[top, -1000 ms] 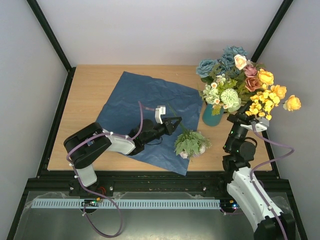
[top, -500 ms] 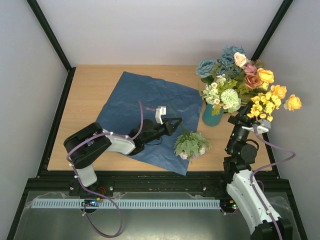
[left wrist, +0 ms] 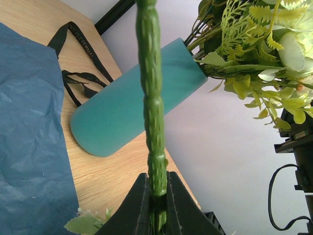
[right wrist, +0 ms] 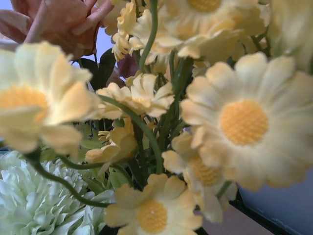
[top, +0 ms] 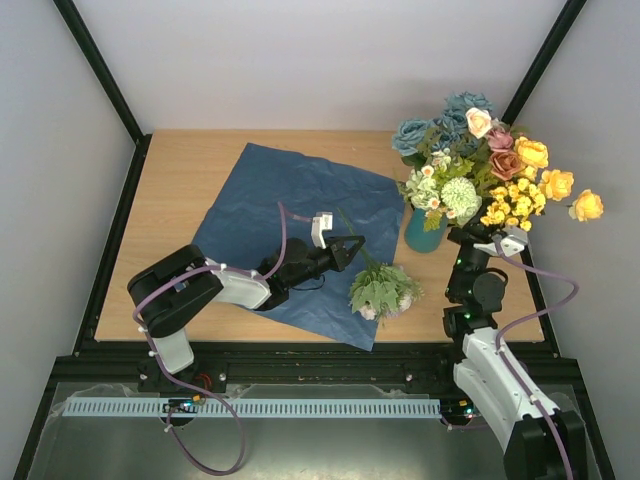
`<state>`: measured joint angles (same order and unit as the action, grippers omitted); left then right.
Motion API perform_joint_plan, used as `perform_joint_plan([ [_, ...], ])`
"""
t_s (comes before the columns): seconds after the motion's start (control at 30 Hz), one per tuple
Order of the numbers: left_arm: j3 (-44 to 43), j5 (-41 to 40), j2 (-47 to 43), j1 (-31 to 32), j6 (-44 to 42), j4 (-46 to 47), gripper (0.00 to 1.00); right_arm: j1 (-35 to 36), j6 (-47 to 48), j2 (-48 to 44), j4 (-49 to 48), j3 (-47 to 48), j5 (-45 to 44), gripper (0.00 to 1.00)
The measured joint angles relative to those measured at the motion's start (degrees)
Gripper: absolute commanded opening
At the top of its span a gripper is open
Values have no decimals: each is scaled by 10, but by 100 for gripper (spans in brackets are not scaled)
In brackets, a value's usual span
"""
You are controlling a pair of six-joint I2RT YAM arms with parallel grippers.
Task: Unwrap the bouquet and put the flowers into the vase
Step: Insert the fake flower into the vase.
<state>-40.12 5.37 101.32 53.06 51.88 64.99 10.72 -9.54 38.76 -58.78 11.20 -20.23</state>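
The bouquet is undone, and its blue paper (top: 300,225) lies flat on the table. The teal vase (top: 424,234) stands at the right and holds blue, pink, rust and pale-green flowers (top: 455,150). My right gripper (top: 487,232) sits just right of the vase, shut on a spray of yellow flowers (top: 515,203). These blooms (right wrist: 234,122) fill the right wrist view and hide the jaws. My left gripper (top: 352,250) is low over the paper, shut on the green stem (left wrist: 152,98) of a leafy pale-green bunch (top: 383,288). The vase (left wrist: 132,103) is beyond that stem.
A black ribbon (left wrist: 80,58) lies on the wood behind the vase. The blue paper (left wrist: 29,147) covers the middle of the table (top: 175,190). Black frame posts (top: 100,70) rise at the back corners, and grey walls close in on both sides.
My right gripper has carried the yellow flowers left, closer to the vase and the blooms in it. The left arm and its stem have not moved.
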Motion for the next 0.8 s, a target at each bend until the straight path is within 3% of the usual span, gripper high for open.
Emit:
perform_joint_plan([
  [0.8, 0, 2, 0, 1, 0, 0, 2, 0, 16, 45, 80, 34, 14, 1],
])
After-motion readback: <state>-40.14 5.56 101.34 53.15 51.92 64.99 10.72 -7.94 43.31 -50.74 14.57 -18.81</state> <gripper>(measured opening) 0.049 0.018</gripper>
